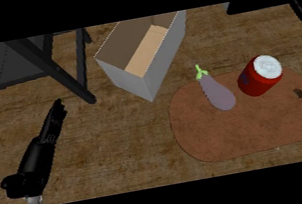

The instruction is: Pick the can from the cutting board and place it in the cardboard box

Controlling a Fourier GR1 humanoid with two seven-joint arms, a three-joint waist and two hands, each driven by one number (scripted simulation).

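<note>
Head view: resting on brown tabletop (117,145), left robot hand (51,125) with fingers straight; standing on cutting board (248,127), can (260,75) beside eggplant (217,91).

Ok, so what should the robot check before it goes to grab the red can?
1. Can on the cutting board: ok, it stands near the far right part of the board.
2. Can free to grab: ok, the eggplant lies to its left, not touching it.
3. Cardboard box open at the top: ok.
4. Left robot hand free: ok, fingers straight, holding nothing, far left of the board.
5. Right robot hand ready: cannot tell, it is only partly in view.
</note>
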